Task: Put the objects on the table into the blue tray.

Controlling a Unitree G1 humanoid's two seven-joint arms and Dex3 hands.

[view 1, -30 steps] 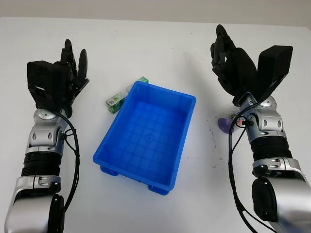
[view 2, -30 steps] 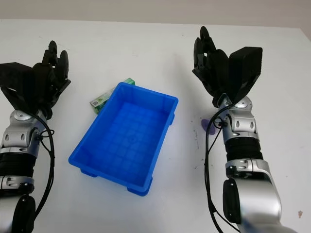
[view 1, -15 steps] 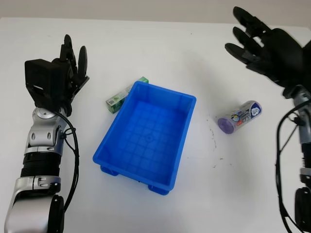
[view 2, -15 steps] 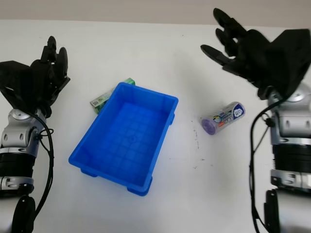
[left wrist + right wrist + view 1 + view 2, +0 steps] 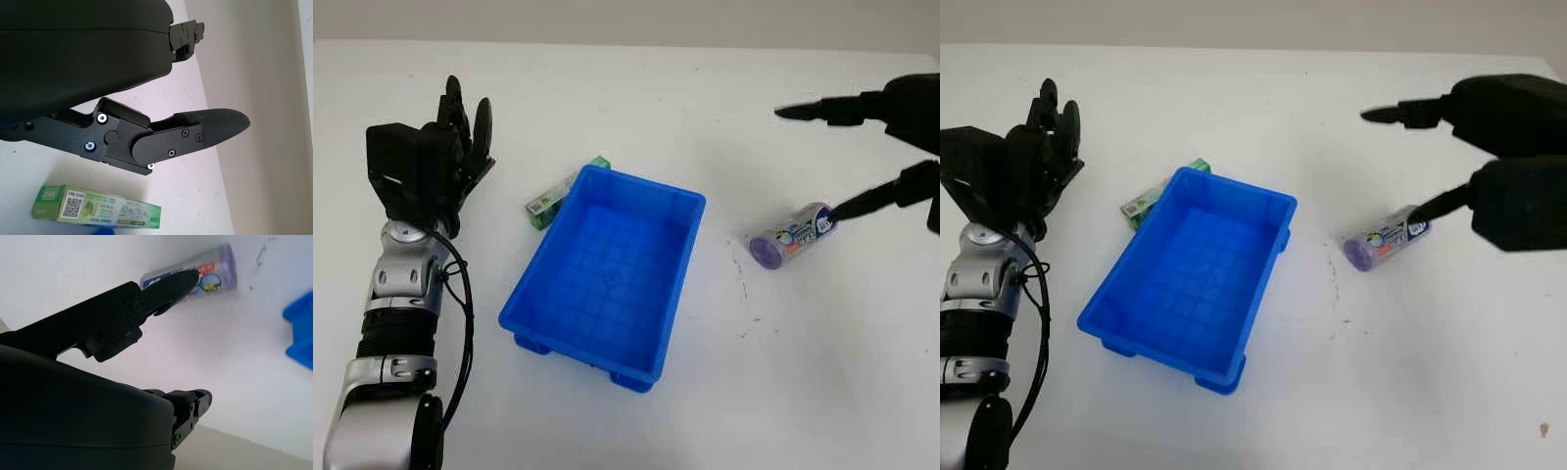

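White bench (image 5: 636,421), one blue tray (image 5: 607,279), two loose items.

Blue tray: rectangular, grid-ribbed floor, nothing in it, set at an angle mid-bench.

Left hand (image 5: 450,147): open, holding nothing, raised over the bench's left side, well apart from the tray.

Right hand (image 5: 1513,162): open wide, holding nothing, at the right edge above the purple tube. One fingertip (image 5: 837,209) sits just over the tube's far end; can't tell if it touches.

Green box (image 5: 558,196): one, long and narrow, green-and-white print, lying against the tray's far-left corner, partly hidden behind the rim in the eye views. Left wrist view shows its full long face with a QR code (image 5: 72,207).

Purple tube (image 5: 791,236): one, lying on its side right of the tray, apart from it, purple cap end toward the tray. Right wrist view shows a red label patch.
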